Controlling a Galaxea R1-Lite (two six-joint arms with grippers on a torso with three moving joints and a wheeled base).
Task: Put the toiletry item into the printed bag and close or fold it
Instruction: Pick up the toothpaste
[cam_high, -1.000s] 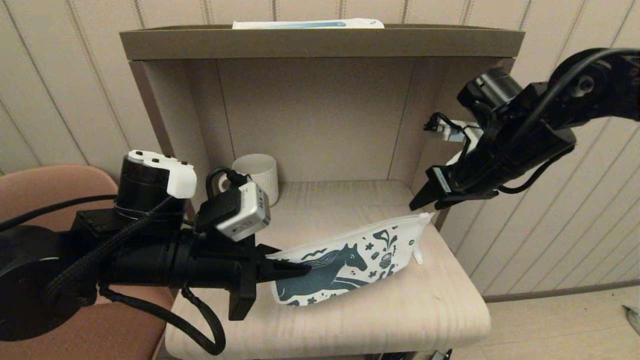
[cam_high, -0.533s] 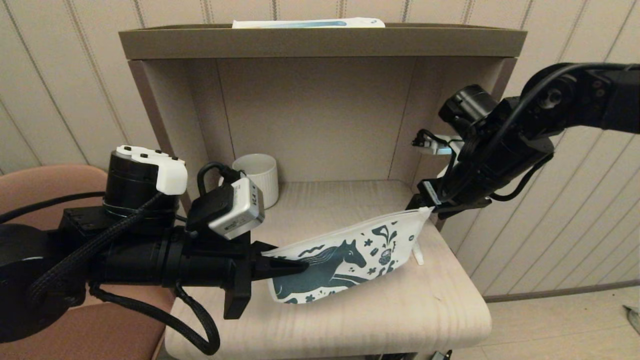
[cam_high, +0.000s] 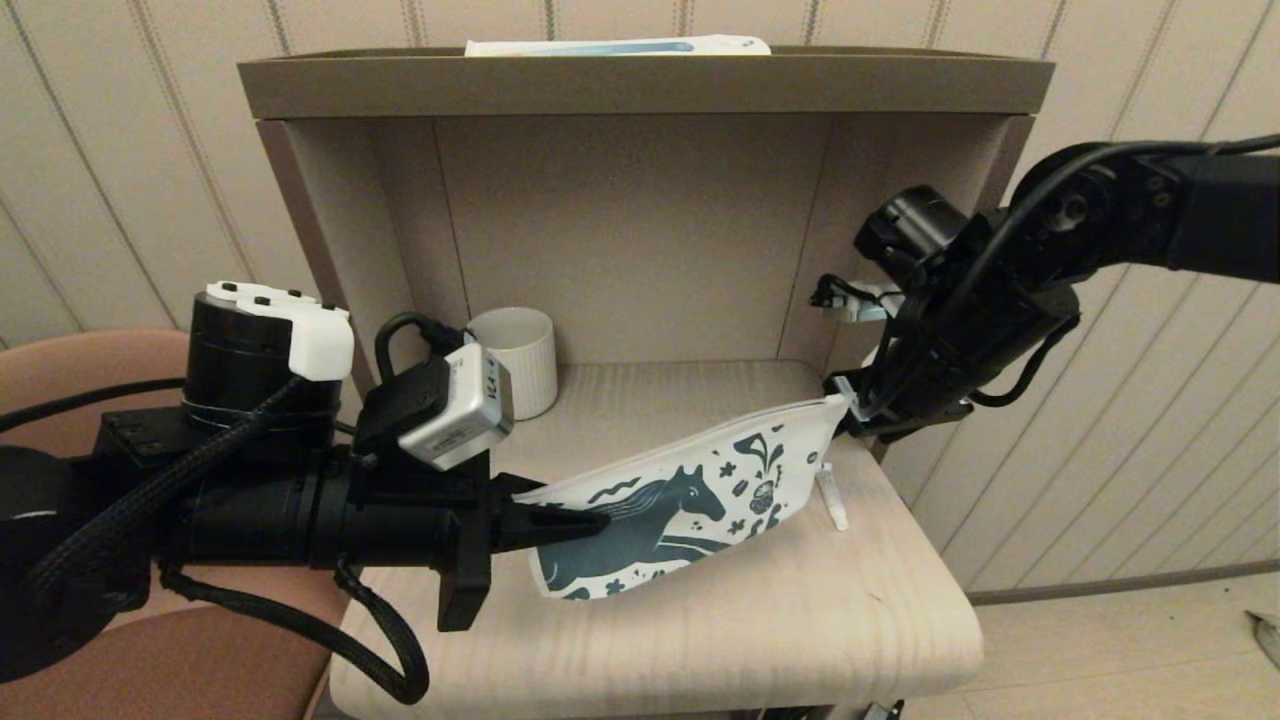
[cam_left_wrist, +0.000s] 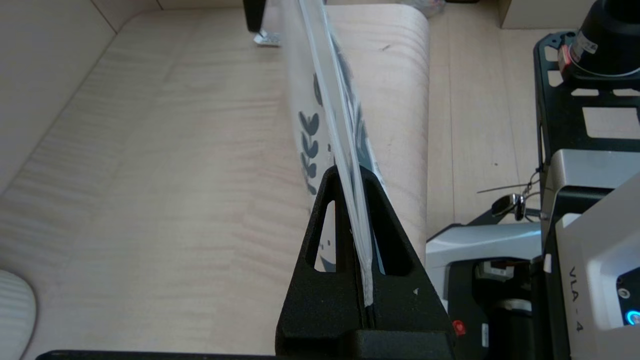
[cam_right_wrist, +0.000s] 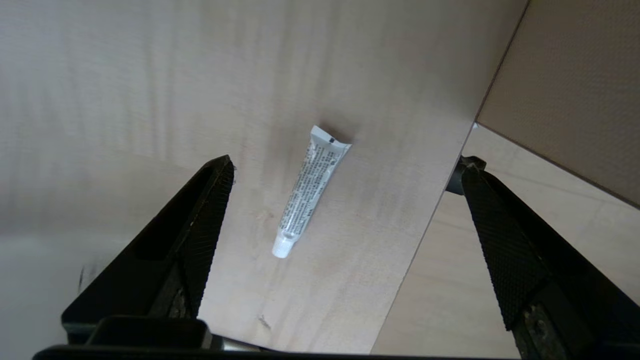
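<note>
The printed bag (cam_high: 690, 490), white with a teal horse, is held up on edge over the table, its right end higher. My left gripper (cam_high: 560, 520) is shut on its left end; in the left wrist view the bag's rim (cam_left_wrist: 310, 125) is pinched between the black fingers of this gripper (cam_left_wrist: 350, 172). A small white tube (cam_high: 830, 500) lies on the table just past the bag's right end. My right gripper (cam_high: 848, 405) hovers by the bag's upper right corner. In the right wrist view this gripper (cam_right_wrist: 346, 166) is open above the tube (cam_right_wrist: 310, 187), with nothing between its fingers.
A white ribbed mug (cam_high: 515, 345) stands at the back left of the beige table (cam_high: 700, 640), inside a brown shelf alcove (cam_high: 640, 85). A long white box (cam_high: 615, 46) lies on top of the shelf. A pink chair (cam_high: 110, 370) is at the left.
My right arm has moved only slightly, its fingers staying by the bag's upper right corner. My left arm has drawn slightly left and up, raising the bag.
</note>
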